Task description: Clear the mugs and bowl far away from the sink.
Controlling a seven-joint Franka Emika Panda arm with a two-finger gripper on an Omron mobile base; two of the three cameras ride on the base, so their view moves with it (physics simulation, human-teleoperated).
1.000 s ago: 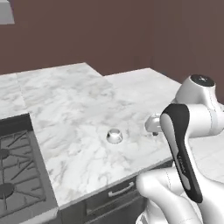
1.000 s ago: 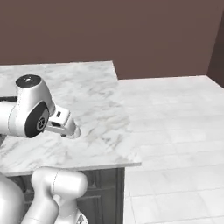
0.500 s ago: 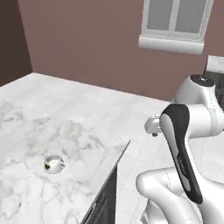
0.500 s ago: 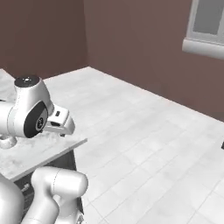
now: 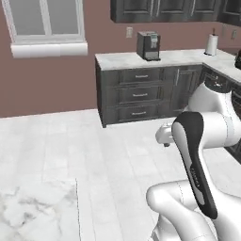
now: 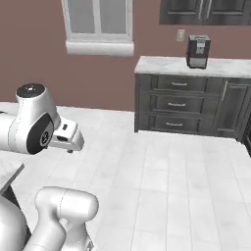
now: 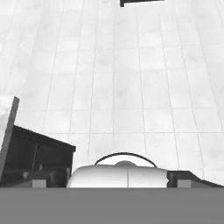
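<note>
**White tiles ahead, no mugs in front of us**

White floor tiles (image 5: 70, 141) are filling most of the left base view, smooth and glossy, with a corner of veined marble counter (image 5: 37, 214) at the lower left. We are seeing dark grey cabinets (image 5: 141, 94) under a pale stone top, a boxy black coffee machine (image 5: 148, 45) on it, and a window (image 5: 47, 23) in the reddish-brown wall. The arm is folded close to the body, and the mugs, the bowl and the sink are not among these things, so we judge the base is travelling. The good way now is keeping the arm tucked and steering toward the sink before reaching.

In the right base view we are looking at the same drawers and the coffee machine (image 6: 198, 51); the rounded white hand is hanging over bare floor.

In the hand view the gripper (image 7: 118, 177) is pointing down at the matte tiles, its dark tips spread fully apart and holding nothing. A dark cabinet side (image 7: 35, 159) is lying at the left.
</note>
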